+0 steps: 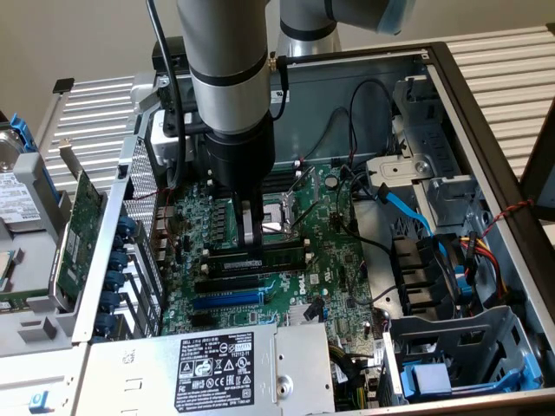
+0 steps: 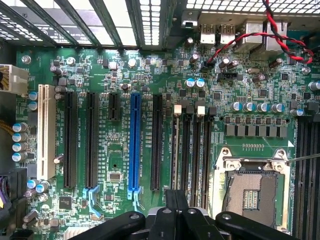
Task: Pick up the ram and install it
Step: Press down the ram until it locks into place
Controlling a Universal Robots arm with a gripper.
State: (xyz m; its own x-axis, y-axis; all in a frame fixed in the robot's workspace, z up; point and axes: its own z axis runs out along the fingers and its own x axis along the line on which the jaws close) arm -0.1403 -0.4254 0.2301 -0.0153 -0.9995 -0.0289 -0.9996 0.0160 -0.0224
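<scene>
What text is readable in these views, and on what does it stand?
"DELL": white label on the power supply box.
Rest of that label: too small to read.
Sticker on the ram: unreadable.
White print beside the blue slot: too blurred.

green motherboard, blue slot

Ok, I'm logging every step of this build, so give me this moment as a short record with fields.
setting: open computer case, motherboard exposed
gripper: lowered over the memory slots, beside the CPU socket
the ram: level along a memory slot, directly under the gripper; whether fully seated cannot be told
blue slot: empty
expansion card: upright at the case's edge, on the exterior view's left
power supply: at the case's near end
</scene>
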